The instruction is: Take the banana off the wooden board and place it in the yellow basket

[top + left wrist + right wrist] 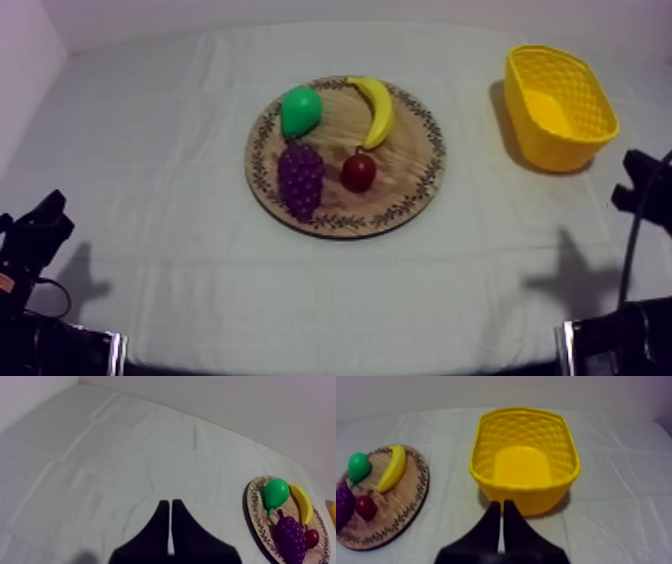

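A yellow banana [377,109] lies on the far right part of the round wooden board [410,190], beside a green pear [299,110], purple grapes [300,178] and a small red fruit [358,171]. The yellow basket [558,104] stands at the table's right, with nothing in it. My left gripper [50,214] is raised above the table at the left edge, far from the board; its fingers [170,507] lie together as a narrow wedge. My right gripper [632,165] is raised above the table at the right, just in front of the basket [525,458], its fingers [502,507] together. The banana [392,468] lies on the board [411,511].
The grey-white cloth [200,280] covers the table, with open room in front of the board and between the board and the basket. A pale wall runs behind the table's far edge.
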You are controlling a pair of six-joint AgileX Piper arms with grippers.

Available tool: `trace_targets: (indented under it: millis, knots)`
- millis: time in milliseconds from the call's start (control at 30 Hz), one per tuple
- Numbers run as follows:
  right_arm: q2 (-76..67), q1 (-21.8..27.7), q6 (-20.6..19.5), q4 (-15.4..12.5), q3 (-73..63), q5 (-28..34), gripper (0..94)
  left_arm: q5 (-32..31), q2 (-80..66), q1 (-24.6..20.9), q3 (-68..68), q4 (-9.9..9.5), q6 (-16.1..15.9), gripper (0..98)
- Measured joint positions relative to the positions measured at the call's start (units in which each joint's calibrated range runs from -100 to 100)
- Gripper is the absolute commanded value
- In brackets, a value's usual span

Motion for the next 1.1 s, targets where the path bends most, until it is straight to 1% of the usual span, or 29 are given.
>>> trace_targets:
  millis: [200, 267, 333, 500, 667, 867, 1000, 1033, 1100]
  knots:
    - [12.09, -2.81, -2.71, 0.83, -12.18, -1.28, 0.4, 0.0, 0.0, 0.0, 0.0, 0.0, 0.0, 0.1]
    - [15.79, -4.13, -3.94, 1.75, -16.26, -1.76, 0.4, 0.0, 0.0, 0.0, 0.0, 0.0, 0.0, 0.1]
    - [19.82, -5.89, -5.52, 3.04, -20.08, -1.66, 0.4, 0.0, 0.0, 0.0, 0.0, 0.0, 0.0, 0.1]
    - [29.45, -11.08, -9.66, 5.92, -28.5, 1.23, 0.4, 0.0, 0.0, 0.0, 0.0, 0.0, 0.0, 0.1]
    - [38.42, -15.99, -12.78, 6.88, -35.59, 2.28, 0.5, 0.0, 0.0, 0.0, 0.0, 0.0, 0.0, 0.1]
    - [48.01, -21.2, -14.66, 7.01, -42.95, 3.75, 0.6, 0.0, 0.0, 0.0, 0.0, 0.0, 0.0, 0.1]
    - [53.95, -22.85, -13.79, 5.13, -47.77, 4.43, 0.6, 0.0, 0.0, 0.0, 0.0, 0.0, 0.0, 0.1]
    - [55.47, -22.99, -13.43, 4.31, -49.0, 4.43, 0.6, 0.0, 0.0, 0.0, 0.0, 0.0, 0.0, 0.1]
    - [58.24, -23.05, -12.81, 3.77, -51.38, 4.43, 0.6, 0.0, 0.0, 0.0, 0.0, 0.0, 0.0, 0.1]
